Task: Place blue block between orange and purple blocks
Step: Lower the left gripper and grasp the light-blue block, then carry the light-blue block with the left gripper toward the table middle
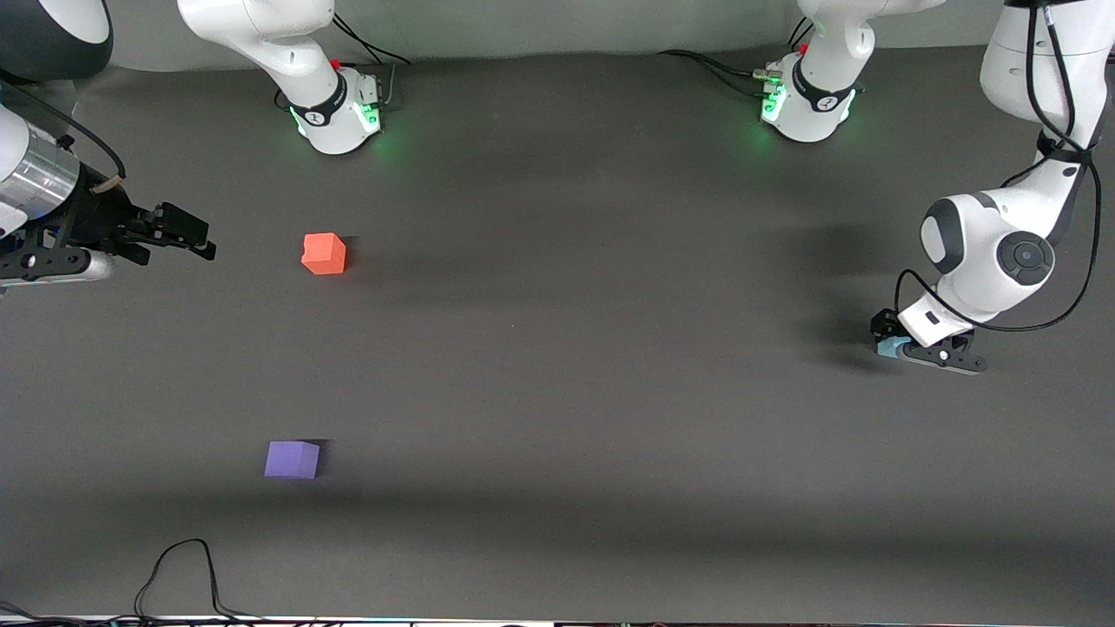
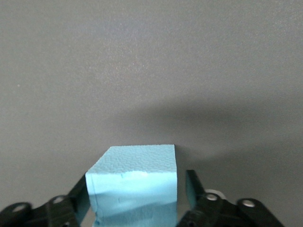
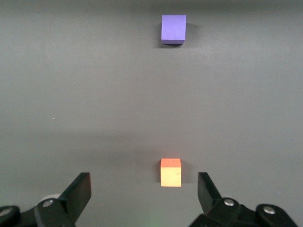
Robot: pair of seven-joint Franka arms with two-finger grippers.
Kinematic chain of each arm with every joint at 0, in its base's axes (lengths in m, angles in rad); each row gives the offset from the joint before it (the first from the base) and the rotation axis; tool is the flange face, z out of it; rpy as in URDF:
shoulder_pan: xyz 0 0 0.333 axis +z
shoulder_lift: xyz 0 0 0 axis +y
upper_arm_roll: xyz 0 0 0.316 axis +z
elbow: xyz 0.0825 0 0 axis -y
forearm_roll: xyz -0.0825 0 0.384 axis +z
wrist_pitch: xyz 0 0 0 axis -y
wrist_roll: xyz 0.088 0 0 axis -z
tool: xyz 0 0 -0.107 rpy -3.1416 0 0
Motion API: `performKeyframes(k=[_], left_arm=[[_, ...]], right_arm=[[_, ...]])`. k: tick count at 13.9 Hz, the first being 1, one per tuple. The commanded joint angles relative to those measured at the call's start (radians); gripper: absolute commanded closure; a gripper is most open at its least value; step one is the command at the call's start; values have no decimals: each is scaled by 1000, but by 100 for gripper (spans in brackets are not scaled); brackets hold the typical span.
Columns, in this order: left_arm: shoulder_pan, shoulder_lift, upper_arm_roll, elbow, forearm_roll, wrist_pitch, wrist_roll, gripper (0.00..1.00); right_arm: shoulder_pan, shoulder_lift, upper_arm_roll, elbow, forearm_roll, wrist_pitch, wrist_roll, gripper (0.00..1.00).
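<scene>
Blue block [image 2: 135, 184] sits at lower right of the front view on the table [image 1: 575, 366], between the left gripper's [image 1: 906, 348] fingers, which flank it; contact unclear. Right gripper [image 1: 187, 235], fingers apart, hovers at upper left beside the orange block [image 1: 324, 253]; purple block [image 1: 292, 459] lies lower. No readable writing.

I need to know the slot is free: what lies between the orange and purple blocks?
Nothing: bare table between the orange block and purple block, in front and right wrist views.
</scene>
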Motion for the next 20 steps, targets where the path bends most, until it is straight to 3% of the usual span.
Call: performKeyframes(k=[1,3,5,9,13,17,20], left_arm=[[-3,-30,1,3,-8,-33,-24,51],[-3,-57,1,29,-8,-87,-27,51],[-3,-95,1,110,-9,-229,-29,51],[-18,-161,-8,343,-11,-601,-107,50],[-102,-146,-77,619,-47,-918,-356,50],[-266,-93,-187,722,-67,-952,-778,50],[-479,76,-221,903,-54,-948,-1117,50]], right_arm=[[1,-1,0,7,-12,-9,-2,0],[2,2,-4,6,-12,-9,-6,0],[1,7,-7,4,-12,-8,-8,0],[2,16,-10,4,-12,0,-8,0],[2,18,-10,4,-12,2,-6,0],[2,16,-10,7,-12,2,-8,0],[4,19,-10,6,-12,3,-8,0]])
